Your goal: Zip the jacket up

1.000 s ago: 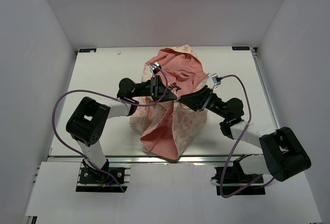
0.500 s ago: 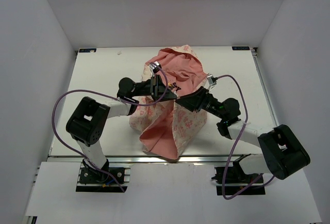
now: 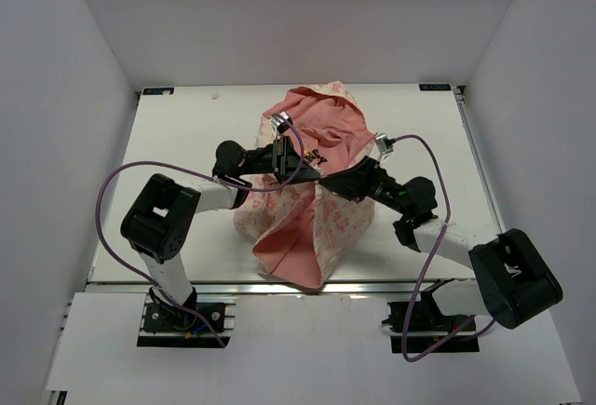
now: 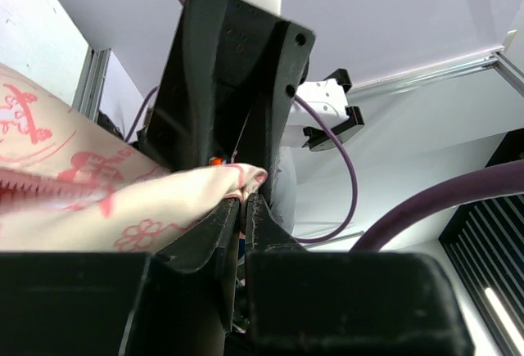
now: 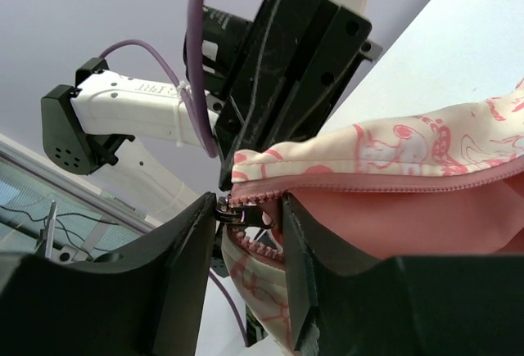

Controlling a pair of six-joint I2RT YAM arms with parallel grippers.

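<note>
Because a zip runs only when the cloth below it is held taut, the left gripper (image 4: 244, 205) is pressed together on a fold of the jacket (image 3: 321, 126). It pinches the cream printed edge just beside the teeth (image 4: 33, 186). I judge this the anchor hold, lifting the front edge off the table (image 3: 186, 135) so the track hangs free.

With that edge raised, the jacket sits bunched in the middle of the table between the two arms. Its pink lining is up at the far side, its cream panels drape toward the near edge, and its front is open.

To the right, the right gripper (image 5: 250, 209) meets the left one nose to nose over the cloth. Its fingers (image 5: 184, 266) are partly spread on either side of the slider (image 5: 233, 213). One finger looks to touch the metal pull and the other stands just off it with cloth between, so nothing is clamped yet.

Set so, it is lined up to take the slider, and zipping seems not to have begun, since the two rows of teeth part right at the slider. The likely risk is catching lining along with the pull
</note>
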